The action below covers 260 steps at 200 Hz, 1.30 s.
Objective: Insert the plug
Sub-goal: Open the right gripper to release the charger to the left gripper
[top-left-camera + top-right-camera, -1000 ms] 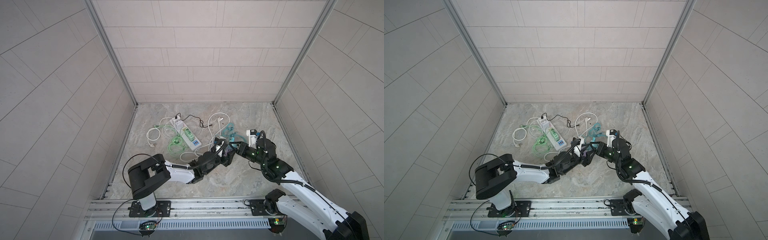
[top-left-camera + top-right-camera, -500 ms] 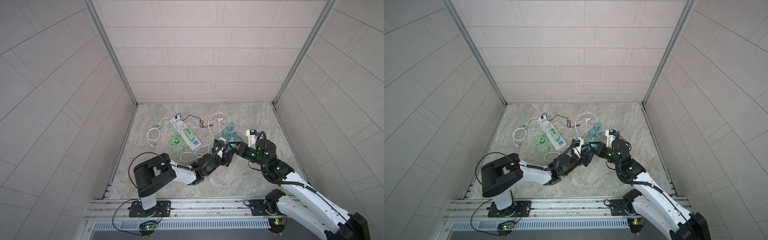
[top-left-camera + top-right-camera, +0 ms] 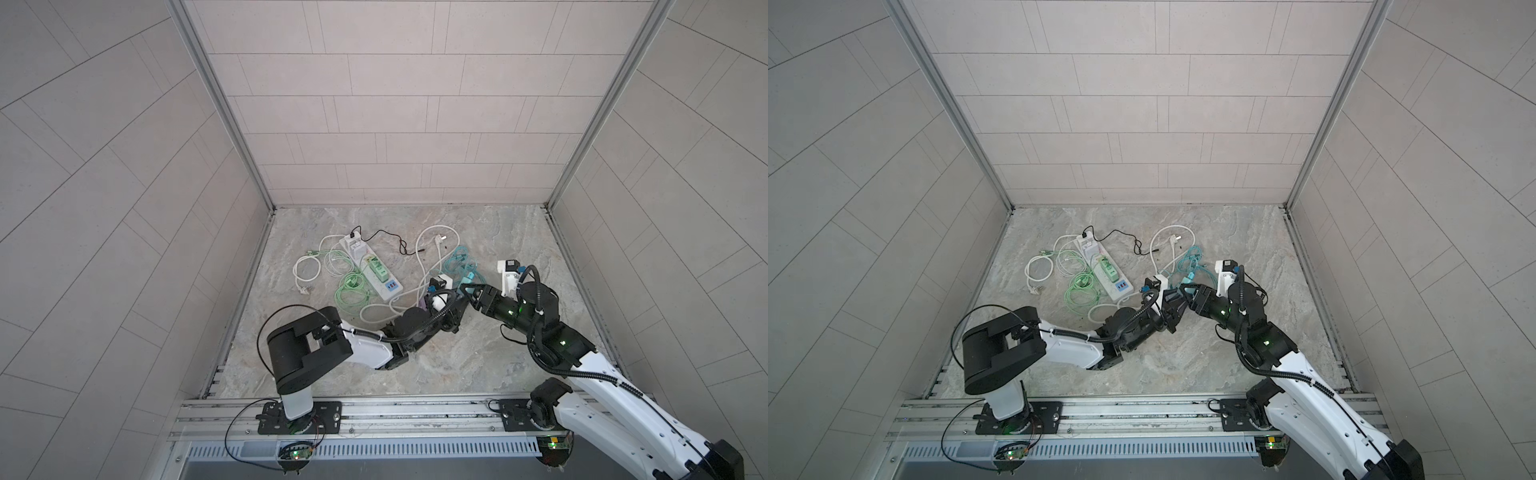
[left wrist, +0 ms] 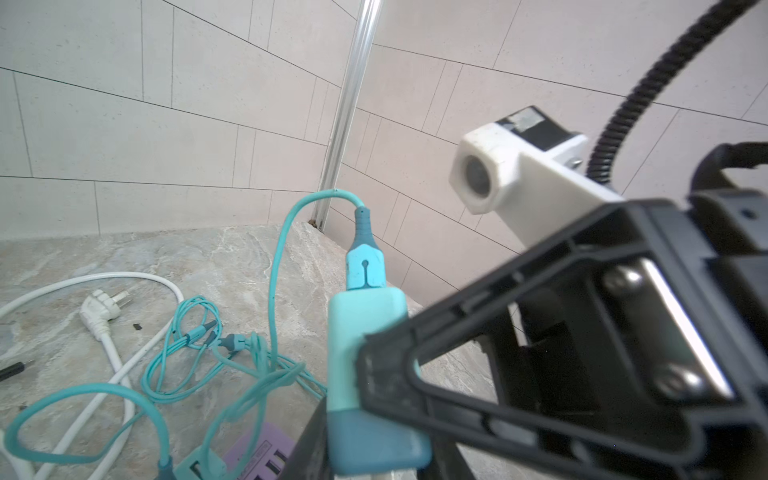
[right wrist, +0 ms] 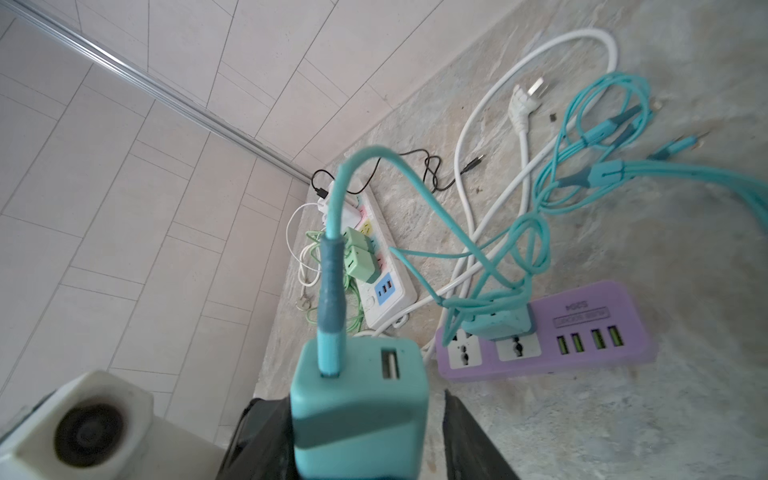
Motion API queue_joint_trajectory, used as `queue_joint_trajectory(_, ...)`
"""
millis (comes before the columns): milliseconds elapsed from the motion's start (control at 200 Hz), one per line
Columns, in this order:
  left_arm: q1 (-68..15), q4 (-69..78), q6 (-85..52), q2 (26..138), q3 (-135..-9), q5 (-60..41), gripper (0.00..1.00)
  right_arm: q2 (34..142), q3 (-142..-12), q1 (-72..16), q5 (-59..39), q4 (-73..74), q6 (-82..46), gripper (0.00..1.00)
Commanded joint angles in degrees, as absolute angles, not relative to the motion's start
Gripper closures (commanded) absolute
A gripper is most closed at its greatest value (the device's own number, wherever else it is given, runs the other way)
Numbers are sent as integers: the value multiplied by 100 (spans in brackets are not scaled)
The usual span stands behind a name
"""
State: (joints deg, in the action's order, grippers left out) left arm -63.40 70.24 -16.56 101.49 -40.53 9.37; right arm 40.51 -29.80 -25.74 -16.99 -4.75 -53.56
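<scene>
Two grippers meet over the middle of the marble surface [image 3: 478,365], and the teal charger plug [image 5: 357,399] hangs in the air between them, with its teal cable [image 5: 332,266] rising from one port.

Right gripper [image 3: 467,289]: the jaws are parted. One finger [image 5: 461,440] stands clear of the plug's side, with marble showing in the gap, so it is judged to grip nothing.

Left gripper [image 3: 451,301]: it is judged to be clamped on the plug's lower end, since nothing else appears to carry the plug. Its fingers lie almost wholly outside its own wrist view.

Progress: the plug is lifted and appears to be in the left gripper's keeping. Insertion has not yet begun.

The purple power strip [image 5: 582,332] lies just below. A second teal adapter [image 5: 498,320] is already seated in it, and vacant sockets [image 5: 465,353] lie beside that one.

Left to do: bring the prongs, hidden here, over a vacant socket and press them home.
</scene>
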Motion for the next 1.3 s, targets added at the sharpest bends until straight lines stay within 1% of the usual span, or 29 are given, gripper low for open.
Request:
queue_joint_trajectory(0, -6284, 7366, -1475, 10157, -4064, 1028, 97, 3959, -3492, -2432, -1334, -1454, -4968, 35)
queue_joint_trajectory(40, -6284, 7331, -1423, 10143, -4042, 996, 97, 4027, -3785, -2327, -1385, -1761, -4851, 32)
queue_joint_trajectory(185, -6275, 7235, -1140, 10056, -3969, 800, 98, 4222, -4184, -1941, -1887, -2367, -4480, 30)
queue_joint_trajectory(355, -6189, 7244, -689, 10020, -3896, 236, 99, 4509, -4362, -1400, -3603, -2435, -4035, 30)
queue_joint_trajectory(450, -6092, 7345, -501, 10020, -3844, -85, 98, 4672, -4479, -1294, -4071, -2660, -3606, 30)
queue_joint_trajectory(646, -5899, 7427, -128, 9972, -3792, -887, 98, 4744, -4648, -1240, -4419, -2873, -3144, 31)
queue_joint_trajectory(726, -5871, 7457, 25, 9934, -3751, -1073, 97, 4779, -4730, -1232, -4342, -3064, -2950, 34)
queue_joint_trajectory(906, -5812, 7435, 202, 9940, -3710, -1472, 96, 4888, -4796, -1236, -4646, -3077, -2772, 36)
queue_joint_trajectory(1141, -5801, 7186, 307, 9923, -3745, -1779, 96, 5023, -4753, -1231, -4675, -3209, -2514, 39)
queue_joint_trajectory(1296, -5801, 7119, 367, 9880, -3740, -1739, 96, 5102, -4754, -1236, -4667, -3238, -2443, 42)
